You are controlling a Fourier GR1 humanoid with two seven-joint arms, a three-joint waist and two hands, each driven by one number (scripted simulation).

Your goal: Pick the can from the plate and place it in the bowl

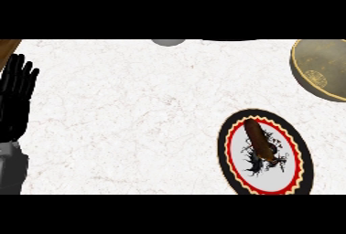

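one can [259, 138], one plate [222, 153], one bowl [317, 59]

1. Counter [121, 114]: white, with faint brownish-grey veins.
2. Plate [222, 141], near the counter's right front corner: black rim, then a yellow zigzag band, a red ring, and a white centre with a black inky drawing.
3. Can [260, 139]: dark brown.
4. Bowl [317, 59], far right corner: dull olive-gold, mottled inside.
5. Left hand [15, 100], left edge: black; forearm [10, 164] grey.
6. Round shape [167, 42], far edge: grey.

Black left hand [15, 98], grey forearm [11, 169]
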